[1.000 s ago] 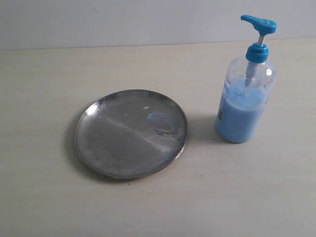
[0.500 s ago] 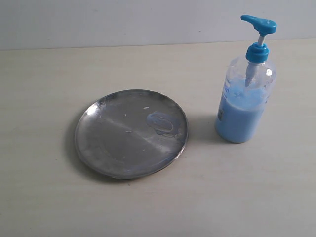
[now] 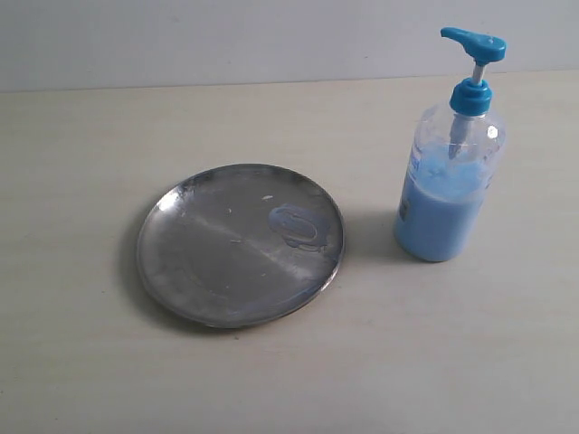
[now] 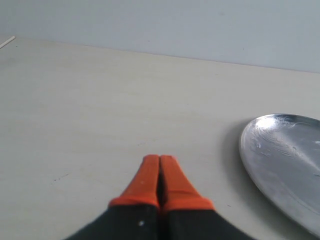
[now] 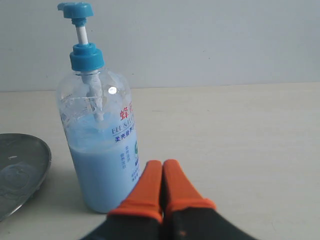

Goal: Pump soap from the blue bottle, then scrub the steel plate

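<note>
you are holding the left gripper (image 4: 159, 159) and right gripper (image 5: 162, 164) pressed together, empty; pumping is seemingly coming first, calling for the right one bearing down on the blue bottle (image 3: 443, 208)'s pump head (image 3: 473, 42) to the right of the plate.

One steel plate (image 3: 217, 262), one blue bottle (image 3: 443, 194), one soap smear (image 3: 295, 226), two hands (image 4: 159, 158) (image 5: 162, 162)

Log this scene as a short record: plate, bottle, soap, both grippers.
plate: flat on the table, left of the bottle in the exterior view, not touching it
bottle: upright, pump head up, partly filled with blue liquid
soap: translucent smear on the plate, on the side nearest the bottle
left gripper: shut, empty, short of the plate
right gripper: shut, empty, facing the bottle
</note>
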